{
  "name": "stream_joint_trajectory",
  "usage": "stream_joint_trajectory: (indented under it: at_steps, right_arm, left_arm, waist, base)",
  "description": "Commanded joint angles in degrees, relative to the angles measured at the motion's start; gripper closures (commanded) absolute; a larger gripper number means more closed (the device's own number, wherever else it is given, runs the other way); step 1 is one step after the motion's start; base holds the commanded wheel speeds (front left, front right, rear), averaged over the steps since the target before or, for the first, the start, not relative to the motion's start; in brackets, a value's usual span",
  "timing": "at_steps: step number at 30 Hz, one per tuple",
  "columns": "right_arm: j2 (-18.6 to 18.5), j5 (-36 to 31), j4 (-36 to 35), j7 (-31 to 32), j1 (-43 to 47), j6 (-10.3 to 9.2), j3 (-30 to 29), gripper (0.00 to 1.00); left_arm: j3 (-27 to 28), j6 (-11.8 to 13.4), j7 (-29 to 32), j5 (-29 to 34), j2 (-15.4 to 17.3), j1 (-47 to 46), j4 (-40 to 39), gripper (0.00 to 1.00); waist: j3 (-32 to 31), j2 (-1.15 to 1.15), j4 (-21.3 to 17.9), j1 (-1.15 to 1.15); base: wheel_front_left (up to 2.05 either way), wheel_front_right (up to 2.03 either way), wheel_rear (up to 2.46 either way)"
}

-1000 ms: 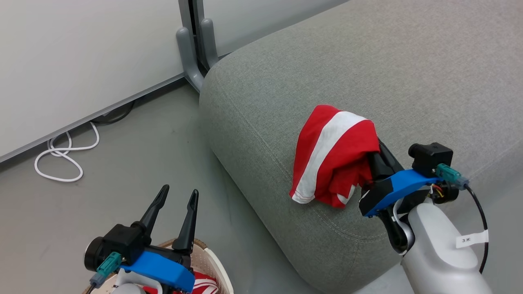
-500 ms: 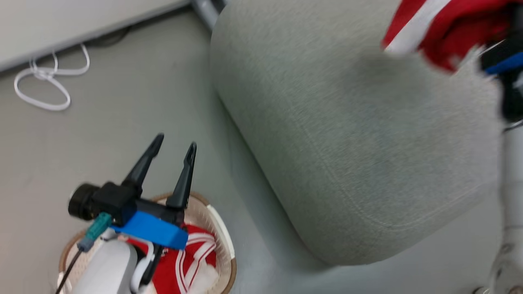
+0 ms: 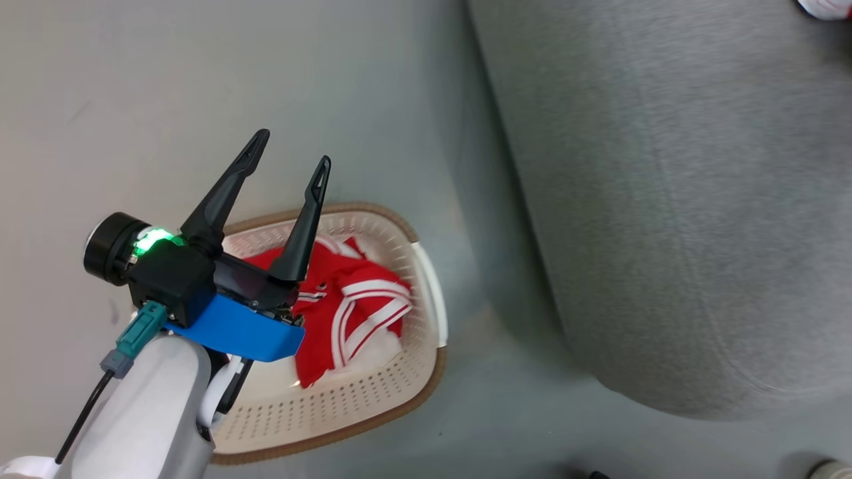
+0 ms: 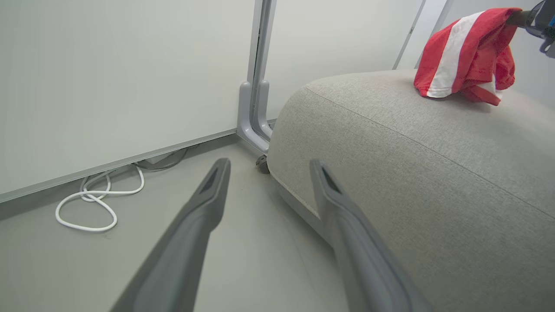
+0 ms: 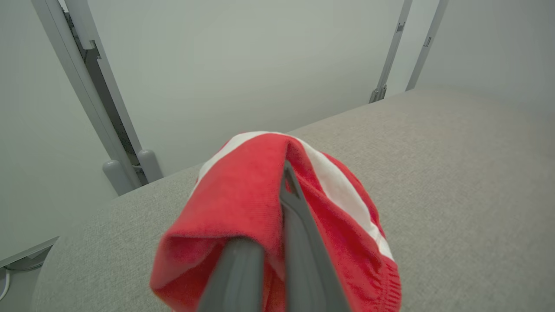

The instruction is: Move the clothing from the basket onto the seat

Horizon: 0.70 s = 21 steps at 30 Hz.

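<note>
The cream basket [image 3: 432, 293] stands on the floor left of the grey seat [image 3: 665, 199]. A red jersey with white stripes [image 3: 353, 293] lies crumpled inside it. My left gripper [image 3: 293, 148] hovers open above the basket's far left rim, nothing between its fingers. In the left wrist view the open left gripper [image 4: 269, 162] points at the seat's corner [image 4: 433, 151]. A second red garment with a white band [image 4: 464, 47] hangs over the seat top. My right gripper [image 5: 277, 190] is shut on that red garment [image 5: 243, 195], just above the seat [image 5: 455, 173].
A white cable [image 4: 93, 203] lies coiled on the grey floor by the wall. A grey partition post [image 4: 253, 86] with curved feet stands at the seat's far corner. White wall panels [image 5: 238, 56] run behind the seat.
The head camera has swung down and left, from the seat to the basket. My right gripper stays shut on the red garment; my left gripper stays open.
</note>
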Motion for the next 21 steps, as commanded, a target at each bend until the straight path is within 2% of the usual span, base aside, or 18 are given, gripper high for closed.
stream_joint_trajectory:
  at_steps: [1,2,3,5,14,19,21]
  right_arm:
    - [0.2,-0.9,1.2,-0.8,0.6,0.02,-0.6,1.00]
    - [0.3,-1.4,2.1,-1.3,1.2,0.02,-0.8,0.88]
    - [0.3,-2.0,3.1,-1.7,1.7,0.02,-1.1,0.63]
    - [0.0,-3.5,4.9,-2.4,2.4,0.02,-1.8,0.00]
    - [0.1,-9.4,10.9,-6.1,5.7,0.02,-2.0,0.00]
    - [1.8,-12.1,13.0,-9.2,9.8,0.02,1.4,0.00]
    - [2.8,-10.9,13.0,-10.7,11.6,0.02,3.3,0.00]
  left_arm:
    - [-0.2,-0.4,-0.3,0.1,0.1,-0.9,-0.2,0.00]
    - [-0.3,-0.4,-0.4,0.0,-0.1,-0.8,-0.1,0.00]
    - [-0.3,-0.3,-0.5,-0.3,-0.3,-0.6,0.2,0.00]
    - [-0.6,-0.3,-0.8,-0.6,-0.6,-0.4,0.8,0.00]
    - [-0.9,-0.4,-2.3,-1.9,-2.6,1.3,4.8,0.00]
    - [-0.1,-0.4,-2.7,-3.5,-4.6,4.0,7.8,0.00]
    - [0.5,-0.2,-2.8,-3.7,-5.5,5.2,8.4,0.00]
  waist:
    - [3.2,0.00,3.5,-0.02]
    - [3.2,0.00,3.9,-0.02]
    - [3.1,0.00,4.2,-0.02]
    - [2.7,0.00,4.7,-0.02]
    - [-4.1,0.00,5.2,-0.02]
    - [-11.5,0.00,5.0,-0.02]
    - [-14.5,0.00,5.4,-0.02]
  base:
    - [0.00,0.00,0.00]
    - [0.00,0.00,0.00]
    - [0.00,0.00,0.00]
    - [0.00,0.00,0.00]
    - [0.00,0.00,0.00]
    - [0.00,0.00,0.00]
    - [0.00,0.00,0.00]
